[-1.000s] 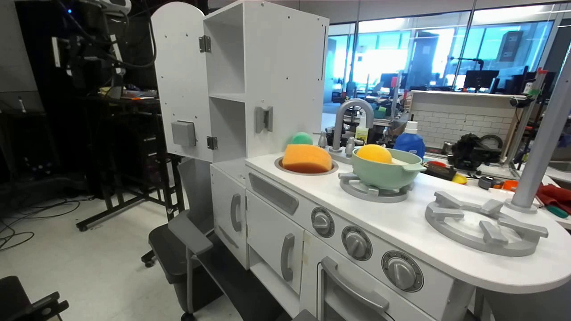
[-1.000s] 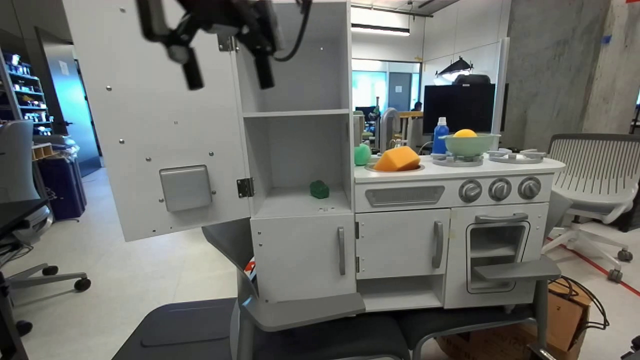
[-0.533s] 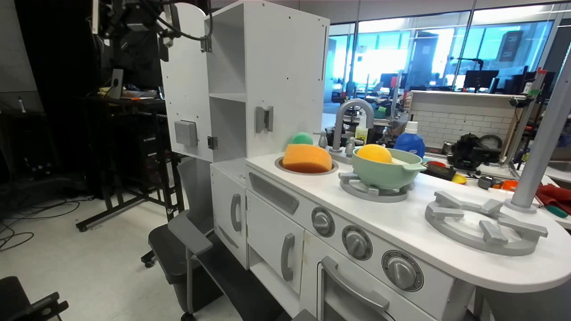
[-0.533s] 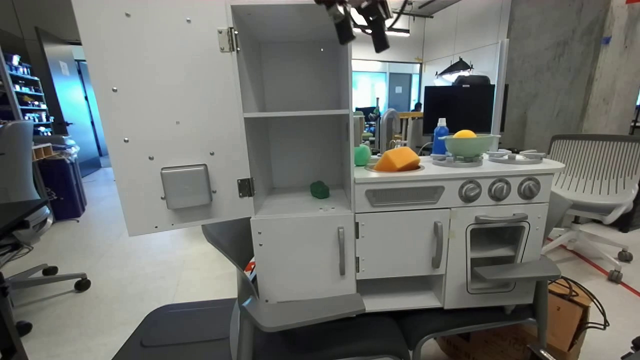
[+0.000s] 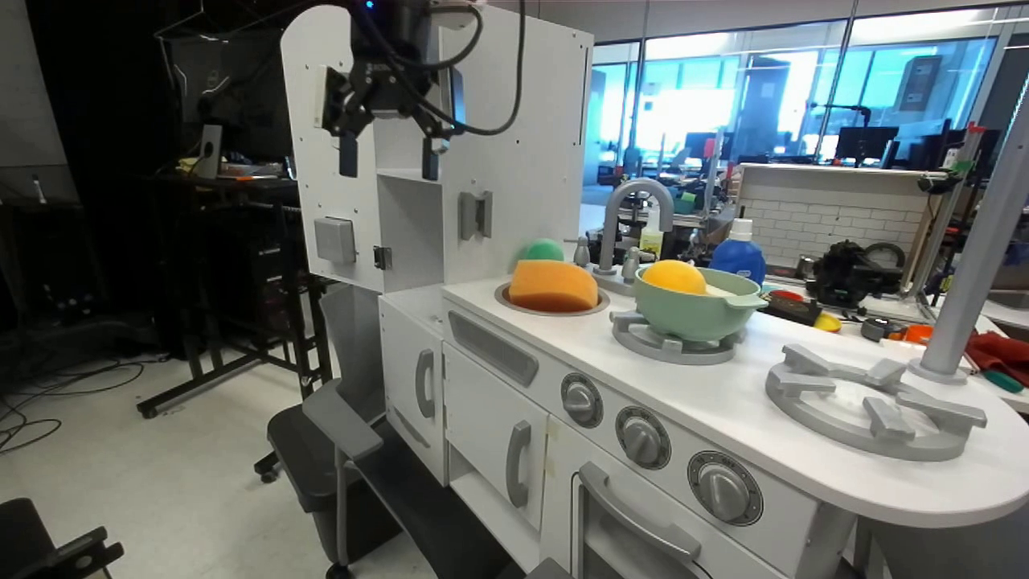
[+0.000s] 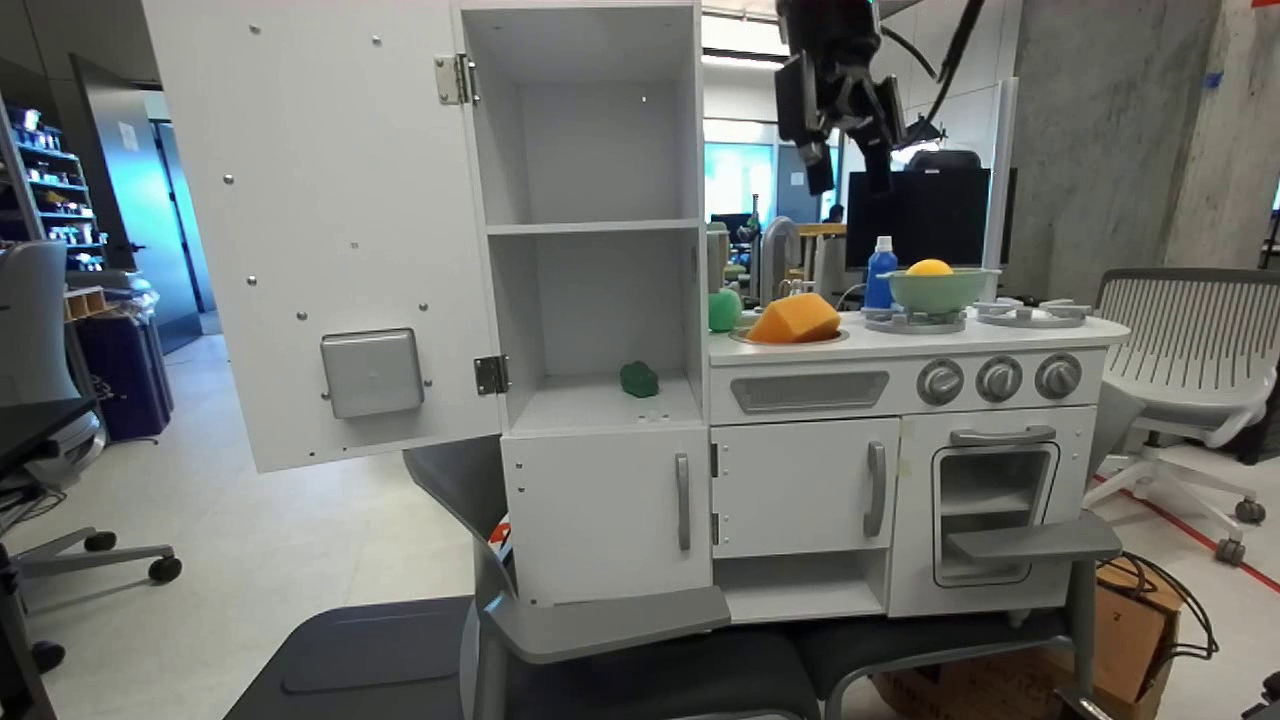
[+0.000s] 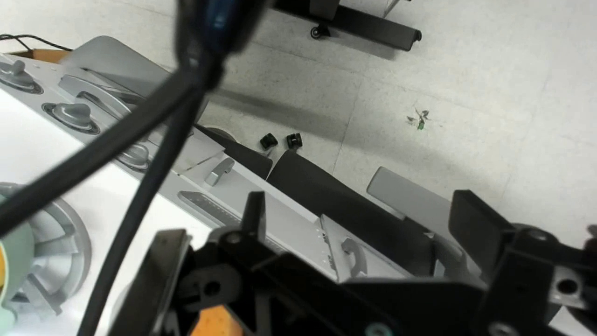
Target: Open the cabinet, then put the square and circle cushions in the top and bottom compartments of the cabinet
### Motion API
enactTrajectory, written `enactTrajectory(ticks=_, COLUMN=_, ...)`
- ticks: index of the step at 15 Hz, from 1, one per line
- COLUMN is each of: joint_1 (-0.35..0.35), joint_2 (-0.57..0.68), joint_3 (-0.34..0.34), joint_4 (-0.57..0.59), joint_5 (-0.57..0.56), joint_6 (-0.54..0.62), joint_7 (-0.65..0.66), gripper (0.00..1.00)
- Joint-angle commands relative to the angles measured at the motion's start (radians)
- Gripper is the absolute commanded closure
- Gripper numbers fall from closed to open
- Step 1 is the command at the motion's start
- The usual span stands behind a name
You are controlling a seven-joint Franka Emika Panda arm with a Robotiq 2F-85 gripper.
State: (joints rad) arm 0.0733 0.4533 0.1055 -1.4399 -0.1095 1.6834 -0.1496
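Hovering pincer (image 5: 389,169), illegible dial markings (image 5: 713,460)

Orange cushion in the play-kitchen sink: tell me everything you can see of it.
The orange cushion is one plain, thick, blocky piece, matte and foam-like, with a rounded edge and a darker lower side in an exterior view. It sits tilted in the round sink, beside the tall white cabinet, its upper part standing proud. It seems to rest on the sink, but its bottom is hidden. Nothing grips it: the open pincer is clear of it. The wrist view shows only a piece.
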Motion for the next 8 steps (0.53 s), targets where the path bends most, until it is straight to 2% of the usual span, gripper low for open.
enactTrajectory(ticks=1, joint_1=-0.053, joint_2=-0.012, joint_3=-0.032, joint_4=-0.076, joint_5=0.069, joint_6=0.118, joint_7=0.011, gripper=0.0)
enactTrajectory(ticks=5, joint_1=-0.088, joint_2=0.019, joint_3=-0.052, joint_4=-0.124, joint_5=0.141, joint_6=0.273, joint_7=0.053, gripper=0.0)
enactTrajectory(ticks=8, joint_1=-0.112, joint_2=0.045, joint_3=-0.055, joint_4=-0.143, joint_5=0.238, joint_6=0.403, joint_7=0.109, gripper=0.0)
